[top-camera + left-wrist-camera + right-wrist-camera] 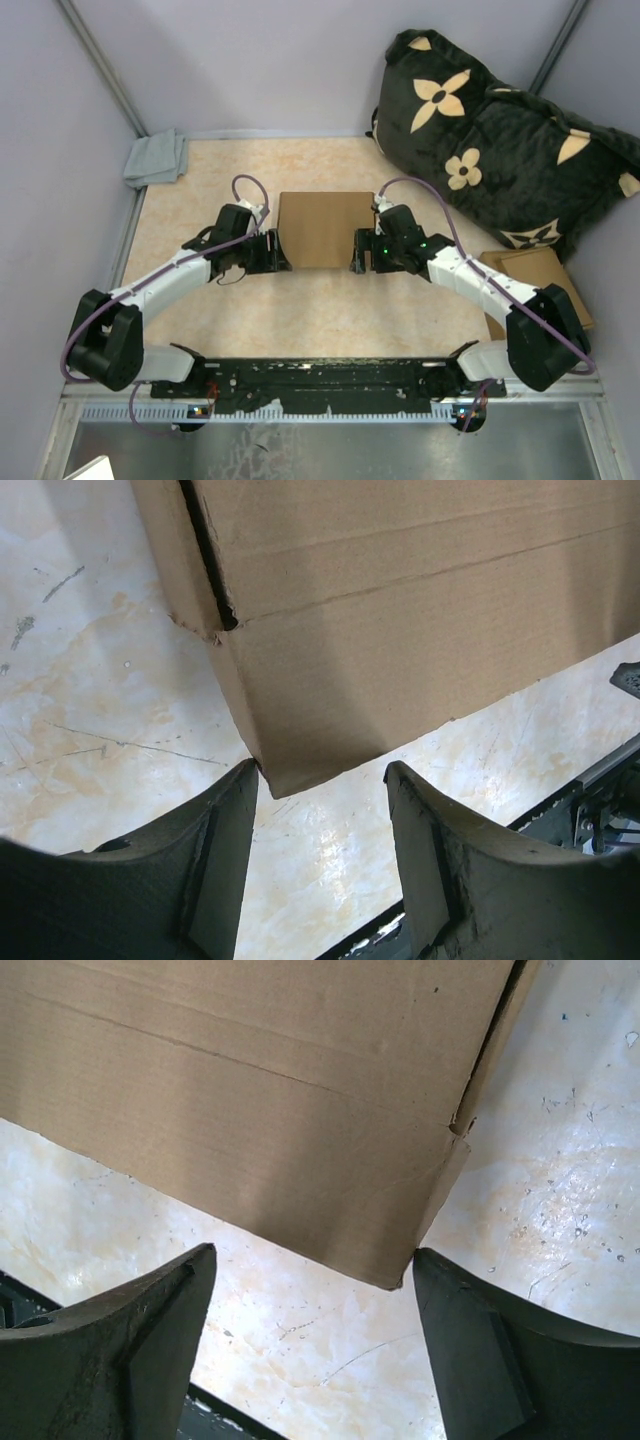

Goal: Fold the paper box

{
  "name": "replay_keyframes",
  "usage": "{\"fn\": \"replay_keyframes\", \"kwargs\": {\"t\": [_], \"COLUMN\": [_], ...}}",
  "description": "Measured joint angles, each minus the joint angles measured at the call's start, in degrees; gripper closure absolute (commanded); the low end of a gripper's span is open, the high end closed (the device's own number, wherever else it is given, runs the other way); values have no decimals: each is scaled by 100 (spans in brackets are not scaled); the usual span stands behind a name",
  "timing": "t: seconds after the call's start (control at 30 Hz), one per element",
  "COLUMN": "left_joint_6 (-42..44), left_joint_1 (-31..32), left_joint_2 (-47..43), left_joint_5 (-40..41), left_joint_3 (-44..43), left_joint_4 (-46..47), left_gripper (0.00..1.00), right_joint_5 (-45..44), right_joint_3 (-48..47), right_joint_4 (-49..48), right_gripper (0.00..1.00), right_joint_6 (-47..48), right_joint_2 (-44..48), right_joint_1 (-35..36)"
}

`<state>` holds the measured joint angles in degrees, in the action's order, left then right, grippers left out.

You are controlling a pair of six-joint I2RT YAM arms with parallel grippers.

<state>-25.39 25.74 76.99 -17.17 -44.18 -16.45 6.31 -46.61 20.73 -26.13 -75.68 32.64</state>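
paper box (325,228) sits mid table (300,310). left gripper (280,255) at its 8 o'clock, right gripper (355,255) at 4, both spread open, gripping nothing. an uneven squeeze on those near corners could probably skid it or crumple the cardboard.

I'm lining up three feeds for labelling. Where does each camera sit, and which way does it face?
Top external: fixed above and behind the arm bases, looking down at the table; both arms show, left end effector and right end effector flanking the paper box.
Left wrist: on the left arm, looking past its own fingers at a box corner.
Right wrist: on the right arm, looking past its own fingers at a box corner.
Shared: every view shows the box and table.
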Motion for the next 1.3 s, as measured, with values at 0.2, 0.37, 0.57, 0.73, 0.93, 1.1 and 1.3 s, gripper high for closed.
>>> {"fn": "replay_keyframes", "kwargs": {"t": [0.2, 0.37, 0.57, 0.73, 0.93, 1.1, 1.3], "left_joint_6": [59, 103, 127, 131, 133, 151, 179], "left_joint_1": [0, 0, 2, 2, 2, 2, 2], "left_joint_2": [0, 0, -4, -31, -33, -33, -15], "left_joint_5": [24, 52, 68, 66, 66, 68, 87], "left_joint_3": [-4, -24, -138, -197, -199, -199, -199], "left_joint_4": [-96, -205, -326, -376, -400, -417, -415], "left_gripper": [40, 40, 40, 40, 41, 41, 41], "right_joint_5": [76, 120, 160, 260, 339, 326, 264], "right_joint_3": [-118, -120, -181, -227, -227, -227, -227], "right_joint_4": [133, 184, 282, 302, 313, 313, 267], "right_gripper": [21, 21, 21, 22, 22, 23, 25], "right_joint_6": [0, 0, 0, -2, -4, 2, 33], "right_joint_2": [0, 0, 0, 0, 0, -7, -140], "right_joint_1": [0, 0, 0, 0, 0, 0, 0]}}
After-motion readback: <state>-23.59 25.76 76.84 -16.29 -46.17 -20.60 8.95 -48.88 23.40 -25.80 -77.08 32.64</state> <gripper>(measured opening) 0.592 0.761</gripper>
